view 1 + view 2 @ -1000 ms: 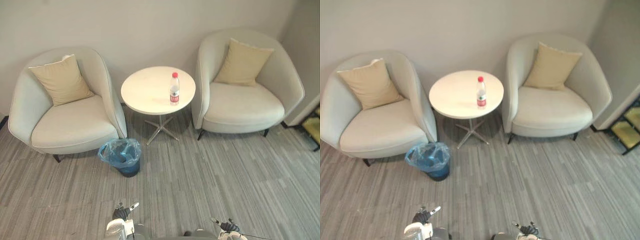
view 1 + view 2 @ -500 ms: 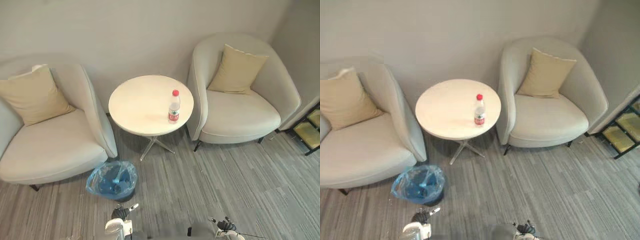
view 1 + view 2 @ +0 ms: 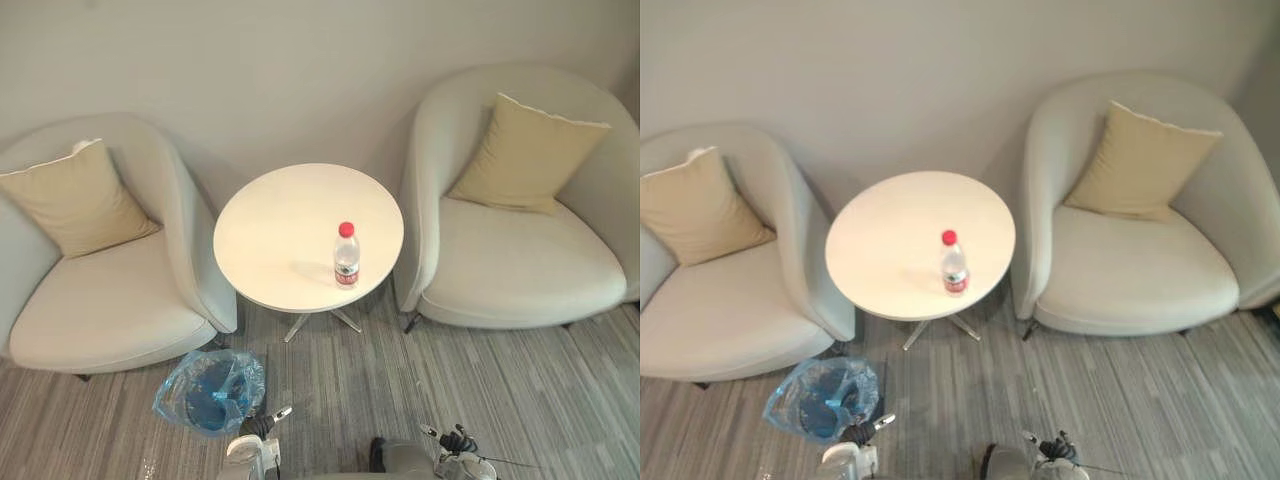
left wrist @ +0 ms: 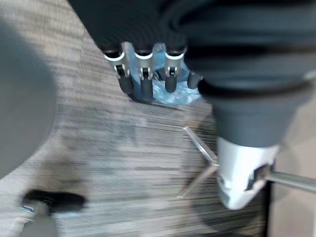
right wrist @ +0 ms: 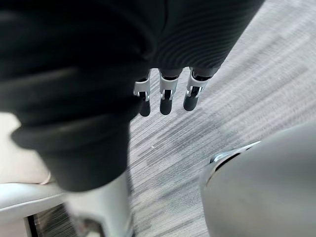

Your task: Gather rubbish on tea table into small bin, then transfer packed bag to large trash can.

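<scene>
Table: round, pale top on a metal foot, standing against the wall. Bottle: clear, red cap and red band, upright on the table toward its near right edge, with nothing touching it. Bin: on the carpet at the table's near left, well apart from the bottle and lined with a blue bag spread open at the rim. Its contents cannot be made out. Left armchair stands to the table's left with a tan cushion on it; right armchair stands to the table's right, furnished likewise.

Left hand: held low on the table's near side, just beside the bin's near rim. In its wrist view the fingers hang loosely straight in a row, the blue bag showing past their tips; nothing is held. Right hand: held low on the table's near side, off to its right, well apart from the bottle. Its fingers hang relaxed above the carpet, empty.
</scene>
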Available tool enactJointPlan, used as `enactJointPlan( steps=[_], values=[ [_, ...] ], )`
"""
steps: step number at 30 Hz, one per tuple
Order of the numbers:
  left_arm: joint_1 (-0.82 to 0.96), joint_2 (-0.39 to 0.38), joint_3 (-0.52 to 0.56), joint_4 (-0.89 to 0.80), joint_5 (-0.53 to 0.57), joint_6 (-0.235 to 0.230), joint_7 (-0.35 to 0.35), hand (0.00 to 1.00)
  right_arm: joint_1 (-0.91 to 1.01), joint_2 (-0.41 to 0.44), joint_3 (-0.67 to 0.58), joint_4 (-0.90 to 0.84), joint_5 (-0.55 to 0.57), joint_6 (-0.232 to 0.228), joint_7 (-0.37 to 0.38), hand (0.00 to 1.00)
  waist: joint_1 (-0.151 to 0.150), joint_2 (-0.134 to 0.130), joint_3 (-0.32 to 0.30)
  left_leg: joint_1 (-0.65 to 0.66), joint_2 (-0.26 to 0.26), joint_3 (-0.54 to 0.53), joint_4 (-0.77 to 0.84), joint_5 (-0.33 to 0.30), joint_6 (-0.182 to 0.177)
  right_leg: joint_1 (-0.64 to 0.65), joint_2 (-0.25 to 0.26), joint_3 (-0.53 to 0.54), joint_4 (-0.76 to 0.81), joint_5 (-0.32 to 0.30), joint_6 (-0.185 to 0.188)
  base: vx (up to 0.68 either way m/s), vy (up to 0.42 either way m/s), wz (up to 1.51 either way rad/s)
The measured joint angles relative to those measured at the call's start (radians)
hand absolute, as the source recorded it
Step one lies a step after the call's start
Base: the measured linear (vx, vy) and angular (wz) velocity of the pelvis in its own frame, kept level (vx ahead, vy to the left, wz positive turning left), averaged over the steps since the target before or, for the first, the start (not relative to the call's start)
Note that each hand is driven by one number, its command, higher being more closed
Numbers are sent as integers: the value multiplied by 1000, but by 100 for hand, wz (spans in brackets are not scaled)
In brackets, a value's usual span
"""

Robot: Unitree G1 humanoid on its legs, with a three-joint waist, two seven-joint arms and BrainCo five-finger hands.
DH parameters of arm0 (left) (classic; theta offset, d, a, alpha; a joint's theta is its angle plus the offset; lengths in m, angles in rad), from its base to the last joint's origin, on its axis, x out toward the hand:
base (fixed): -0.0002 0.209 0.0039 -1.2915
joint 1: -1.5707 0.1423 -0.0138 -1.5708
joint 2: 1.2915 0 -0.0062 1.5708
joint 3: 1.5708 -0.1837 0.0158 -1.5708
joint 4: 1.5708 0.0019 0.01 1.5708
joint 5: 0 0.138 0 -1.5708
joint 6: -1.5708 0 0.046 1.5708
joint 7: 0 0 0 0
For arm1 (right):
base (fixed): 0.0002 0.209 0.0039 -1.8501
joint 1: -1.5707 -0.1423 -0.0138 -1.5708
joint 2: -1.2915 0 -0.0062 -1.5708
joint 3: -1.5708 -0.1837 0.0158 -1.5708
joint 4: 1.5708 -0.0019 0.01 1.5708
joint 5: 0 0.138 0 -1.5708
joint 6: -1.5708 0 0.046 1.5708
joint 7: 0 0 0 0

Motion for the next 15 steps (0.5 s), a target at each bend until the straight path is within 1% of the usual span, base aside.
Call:
enactJointPlan(
  steps=[1, 2, 3, 4, 5, 6, 7, 8, 9, 10, 12, 13, 15],
  values=[
    [0, 1, -10, -6, 0, 0, 0, 0, -4, 2, 4, -3, 0, 0, 0, 0, 1, 0, 0, -31, -2, 38, -43, -11, 18, 21, -6, -1, -23, 0, 1, 143, 22, 0],
    [0, 1, -23, -8, 0, -1, 0, 0, -2, 3, 3, -3, 1, 0, 0, 0, 1, 0, 0, -44, -17, 56, -146, -8, 27, 35, -14, -3, -38, 0, 6, 115, 30, -2],
    [0, 1, -27, -8, 0, -1, 0, 0, -1, 3, 3, -3, 2, 0, 0, 0, 0, 0, 0, -43, -26, 59, -198, 3, 31, 38, -17, -3, -40, -2, 13, 158, 107, -1],
    [1, 1, -39, -1, 0, 0, -2, 0, 1, -5, 4, -7, 5, 0, 0, 0, 0, 14, -9, -45, -46, 59, -369, 94, 40, 38, -11, 3, -36, -9, 32, 175, 119, 4],
    [1, 3, -36, 10, 1, 1, 0, 0, 2, -3, 5, -4, 5, 2, 0, 0, -1, 11, -20, -13, -69, 51, -433, 92, 33, 37, -16, 15, -32, -13, 52, 205, 135, 9],
    [1, 5, -35, 13, 3, 1, 1, 0, 5, -2, 5, -5, 5, 2, 0, 0, -3, 6, -22, -5, -76, 47, -456, 94, 34, 36, -21, 15, -36, -11, 54, 164, 124, 11],
    [-1, 9, -36, 14, 10, 0, 0, 0, 7, 3, 5, -1, 4, 3, 0, 0, -3, -10, -25, 16, -95, 44, -515, 96, 37, 36, -32, 17, -50, -8, 64, 106, 122, 9],
    [-2, 15, -36, 14, 18, 0, 0, 0, 7, 11, 5, -2, 3, 4, 0, 0, -2, -22, -27, 28, -109, 49, -531, 101, 45, 39, -45, 21, -50, -7, 66, 90, 128, 5],
    [-1, 16, -36, 15, 18, 0, 0, 0, 7, 13, 6, -2, 3, 4, 0, 0, -2, -24, -28, 31, -113, 50, -533, 101, 45, 40, -48, 26, -49, -7, 66, 70, 114, -3],
    [1, 18, -38, 19, 19, 0, -1, 0, 10, 15, 8, -4, 2, 4, 0, 0, -1, -28, -31, 63, -127, 60, -554, 105, 51, 59, -58, 40, -51, -8, 67, 52, 99, -11],
    [11, 28, -56, 25, 20, 0, -1, 0, 17, 17, 12, -7, 2, 2, 1, 0, -1, -30, -44, 99, -141, 66, -595, 109, 57, 73, -64, 55, -66, -14, 78, 29, 73, -11],
    [13, 32, -62, 32, 22, 0, -2, 0, 19, 17, 23, -7, -3, 1, 0, 0, 0, -32, -52, 109, -150, 66, -620, 116, 62, 71, -69, 59, -69, -19, 88, 1, 31, -1],
    [12, 42, -72, 42, 31, 0, -3, 0, 14, 15, 39, -12, -5, -2, -3, 0, -3, -31, -57, 117, -163, 55, -654, 136, 63, 69, -72, 55, -77, -18, 90, -12, 14, 9]
  ],
)
